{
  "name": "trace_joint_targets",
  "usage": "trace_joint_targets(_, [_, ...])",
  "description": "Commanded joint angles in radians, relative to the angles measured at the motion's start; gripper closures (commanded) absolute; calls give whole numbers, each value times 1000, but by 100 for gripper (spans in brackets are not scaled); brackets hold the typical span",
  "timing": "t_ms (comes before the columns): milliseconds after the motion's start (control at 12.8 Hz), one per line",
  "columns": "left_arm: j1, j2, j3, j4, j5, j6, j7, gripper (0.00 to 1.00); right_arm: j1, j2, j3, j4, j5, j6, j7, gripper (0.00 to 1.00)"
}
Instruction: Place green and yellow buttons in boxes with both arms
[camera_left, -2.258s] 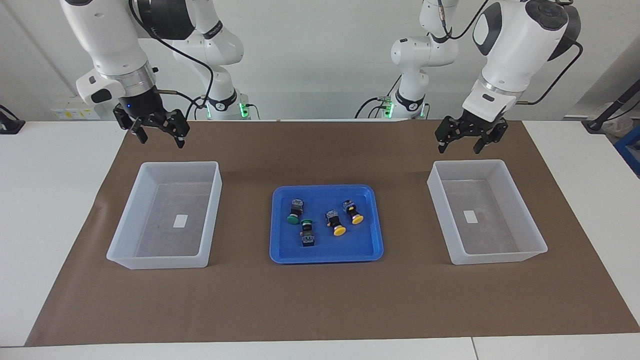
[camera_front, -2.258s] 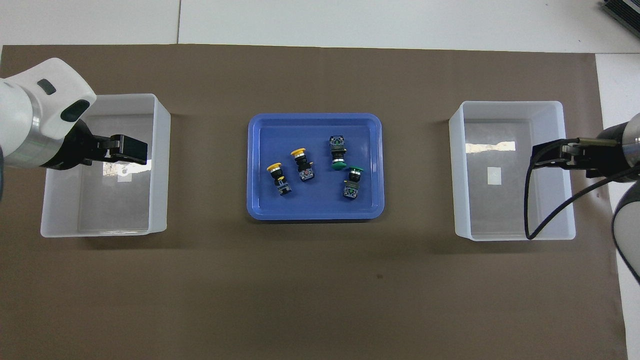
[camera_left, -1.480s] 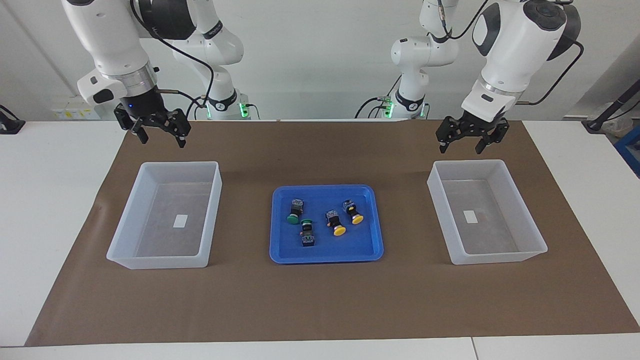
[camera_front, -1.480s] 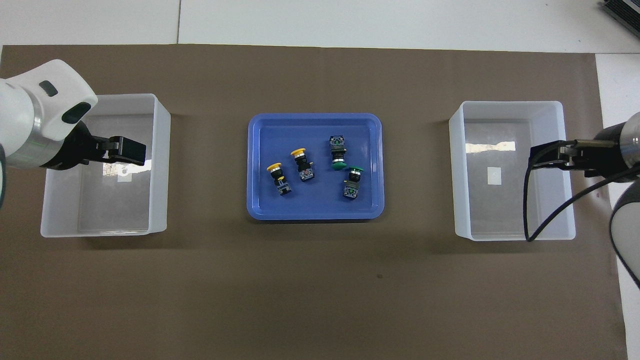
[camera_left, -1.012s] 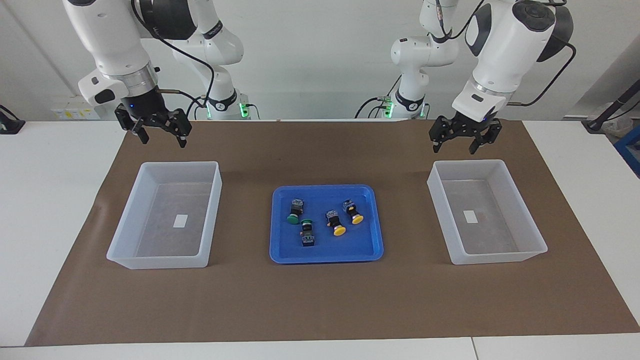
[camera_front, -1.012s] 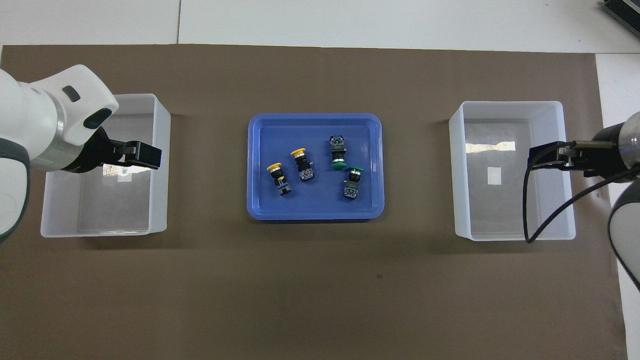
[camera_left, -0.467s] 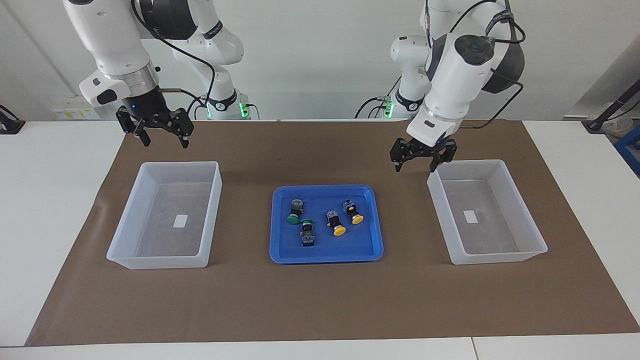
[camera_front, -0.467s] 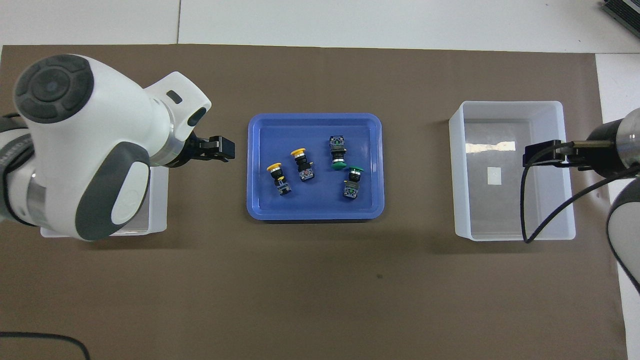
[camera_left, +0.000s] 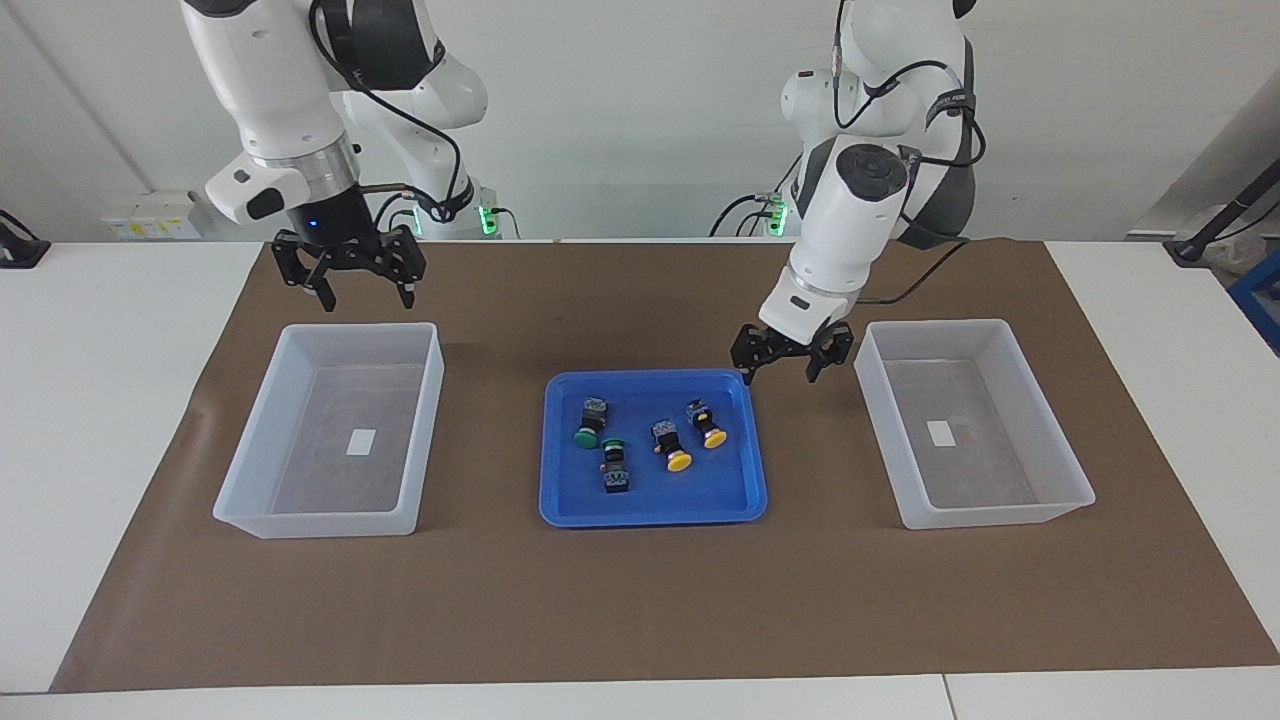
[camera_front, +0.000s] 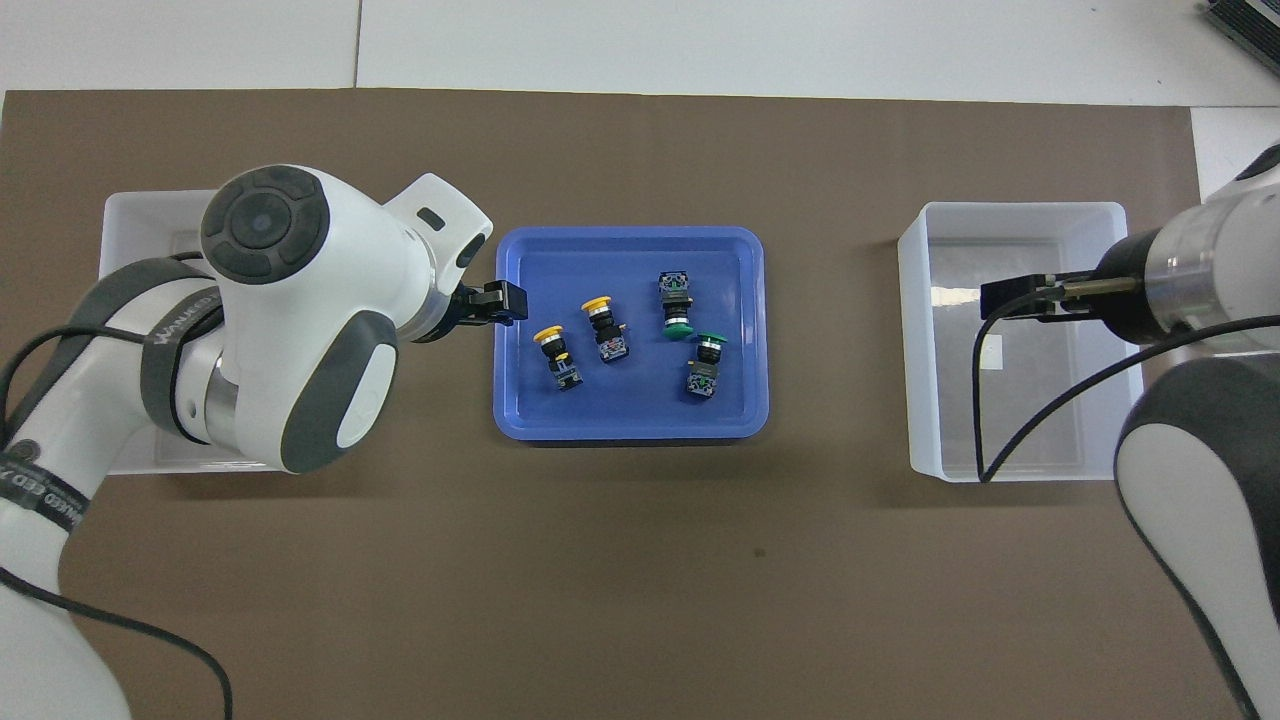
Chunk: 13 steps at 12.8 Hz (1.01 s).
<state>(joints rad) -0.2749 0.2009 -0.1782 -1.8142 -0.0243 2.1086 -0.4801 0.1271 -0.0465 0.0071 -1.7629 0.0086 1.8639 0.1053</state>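
Over the blue tray's edge, my left gripper hangs spread; my right gripper, spread, above its box; four buttons untouched.

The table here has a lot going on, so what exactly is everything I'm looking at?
Green buttons: two, green caps, in the blue tray, toward the right arm's end.
Yellow buttons: two, yellow caps, in the same tray, toward the left arm's end.
Blue tray: one, blue, mid-table between the boxes.
Boxes: two, translucent white, holding only a white label each, one at each end.
Brown mat: one, under everything.
Table: one, white.
Left gripper: black, open, over the tray's edge.
Right gripper: black, open, over its box.
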Motion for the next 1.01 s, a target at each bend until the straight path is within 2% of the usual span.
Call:
trace_joint_targets(0, [-67, 83, 16, -27, 17, 135, -150, 0, 38, 40, 4, -10, 14, 78, -9, 0])
trace_joint_targets(234, [-105, 139, 16, -30, 17, 184, -205, 0, 54, 74, 4, -10, 14, 130, -7, 0])
trace_joint_targets(545, [-112, 150, 17, -141, 17, 341, -210, 0, 115, 128, 4, -6, 13, 182, 14, 0])
trace_joint_targets(857, [-115, 173, 16, -165, 17, 376, -264, 0, 173, 204, 4, 2, 8, 282, 89, 0])
trace_joint_targets(934, [-125, 173, 16, -165, 17, 381, -282, 5, 199, 224, 4, 2, 7, 309, 105, 0])
